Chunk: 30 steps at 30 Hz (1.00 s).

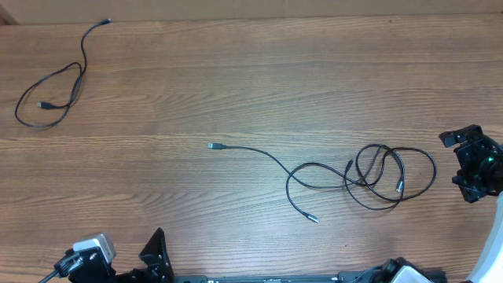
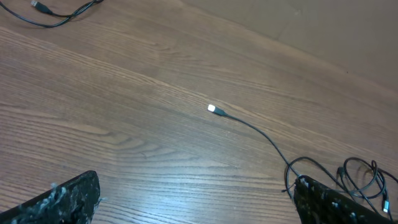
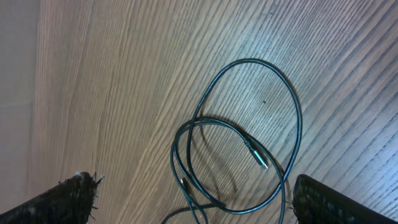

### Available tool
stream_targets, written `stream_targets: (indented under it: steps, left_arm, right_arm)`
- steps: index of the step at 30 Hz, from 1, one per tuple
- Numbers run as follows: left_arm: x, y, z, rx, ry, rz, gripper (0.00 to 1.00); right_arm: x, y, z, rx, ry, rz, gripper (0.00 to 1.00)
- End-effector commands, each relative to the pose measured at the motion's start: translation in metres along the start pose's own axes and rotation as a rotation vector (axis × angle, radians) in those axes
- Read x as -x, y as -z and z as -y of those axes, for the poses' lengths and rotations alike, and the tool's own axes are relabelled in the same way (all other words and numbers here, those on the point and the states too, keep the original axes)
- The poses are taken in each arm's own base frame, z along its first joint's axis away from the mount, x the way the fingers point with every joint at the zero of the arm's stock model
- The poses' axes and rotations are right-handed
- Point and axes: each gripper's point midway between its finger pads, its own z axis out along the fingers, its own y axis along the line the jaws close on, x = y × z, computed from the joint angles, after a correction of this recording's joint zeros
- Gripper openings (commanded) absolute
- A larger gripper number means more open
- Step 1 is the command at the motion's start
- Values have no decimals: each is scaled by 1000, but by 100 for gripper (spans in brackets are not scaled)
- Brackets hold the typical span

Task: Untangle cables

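Note:
One thin black cable point(image 1: 82, 63) lies alone in a loose loop at the table's far left; part of it point(image 2: 56, 22) shows in the left wrist view. Two more cables cross in a tangle point(image 1: 376, 174) right of centre, and one strand runs left to a silver plug point(image 1: 212, 146) point(image 2: 212, 109). My right gripper point(image 1: 458, 165) point(image 3: 193, 186) hovers open just right of the tangle, whose loops point(image 3: 292, 106) and a plug end point(image 3: 258, 155) lie beneath it. My left gripper point(image 2: 196, 183) is open over bare wood near the front edge, touching nothing.
The wooden table point(image 1: 236, 79) spreads across the whole overhead view. The arm bases and a camera mount point(image 1: 93, 250) sit along the front edge. The tangle's edge point(image 2: 367, 180) shows beside the left gripper's right finger point(image 2: 323, 199).

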Motion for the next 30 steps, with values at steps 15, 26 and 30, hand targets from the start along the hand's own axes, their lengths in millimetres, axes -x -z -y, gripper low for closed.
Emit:
stream_targets:
  steps: [15, 26, 30]
  left_arm:
    - [17, 4, 27, -146, -3, 68, 100]
    - [23, -21, 38, -186, 20, -40, 100]
    - [24, -36, 40, -185, 35, -111, 100]
  right_arm:
    - [4, 3, -5, 13, 18, 13, 100]
    - [4, 3, -5, 13, 18, 13, 100]
    - [4, 3, -5, 13, 18, 13, 100]
